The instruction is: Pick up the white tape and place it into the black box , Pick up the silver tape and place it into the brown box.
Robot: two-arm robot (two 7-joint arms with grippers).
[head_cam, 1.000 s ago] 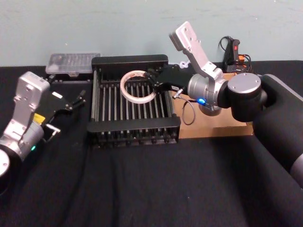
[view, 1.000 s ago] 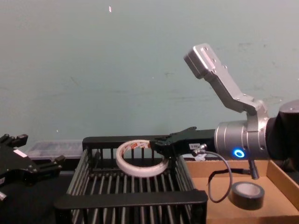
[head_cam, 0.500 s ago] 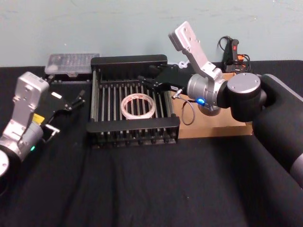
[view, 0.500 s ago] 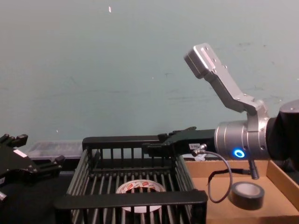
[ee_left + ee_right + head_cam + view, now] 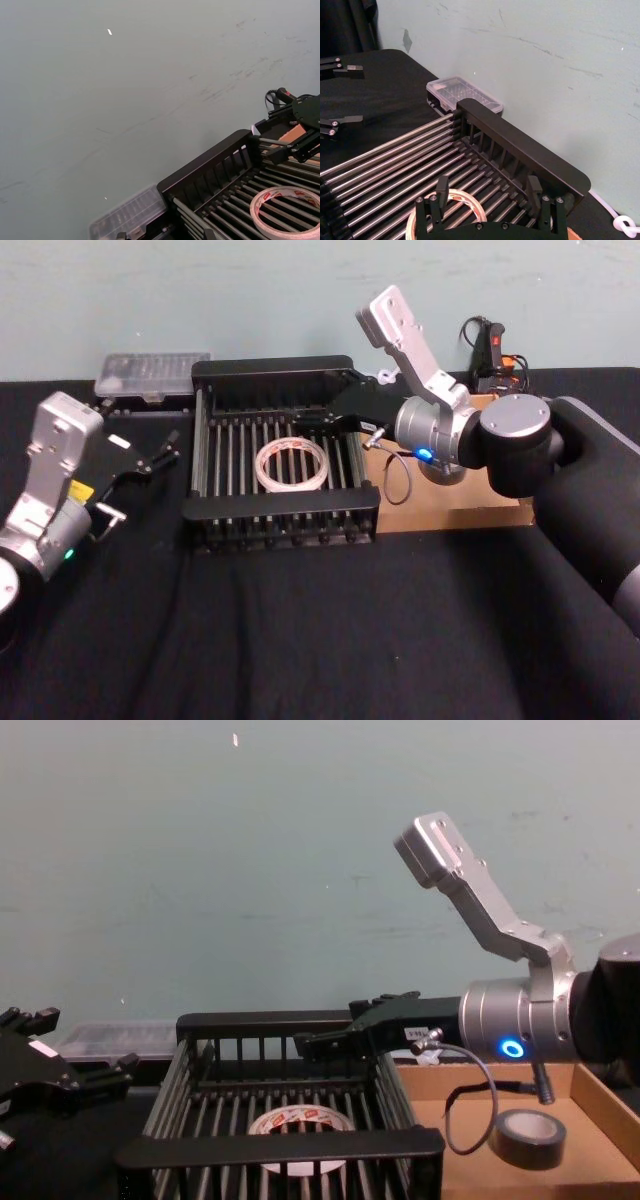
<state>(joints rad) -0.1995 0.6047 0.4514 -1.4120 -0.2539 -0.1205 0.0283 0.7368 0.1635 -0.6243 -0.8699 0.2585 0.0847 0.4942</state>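
Nearest the robot, the left gripper (image 5: 150,455) is held still above the black cloth to the left of the black box (image 5: 282,508), its fingers spread and holding nothing, well apart from the crate's wall. The white tape (image 5: 291,462) is lying flat on the slatted floor of the black box, roughly at its middle, touching no gripper; in the right wrist view the tape (image 5: 470,202) is resting on the bars just below the spread fingers. The right arm is reaching in from the right of the black box, its silver forearm angled up and back while the wrist is held level, so the right gripper (image 5: 312,420) is hovering above the crate's right rear part with its jaws released and empty. A second ago that gripper was gripping the ring in the air over the crate; half a second ago the ring had already dropped to the floor, and since then it has not shifted, while the right gripper has stayed at about the same height. Right of the black box, the silver tape (image 5: 527,1138) is resting on the floor of the brown box (image 5: 602,1100). Behind the crate's left corner a clear plastic case (image 5: 152,373) is lying against the wall.
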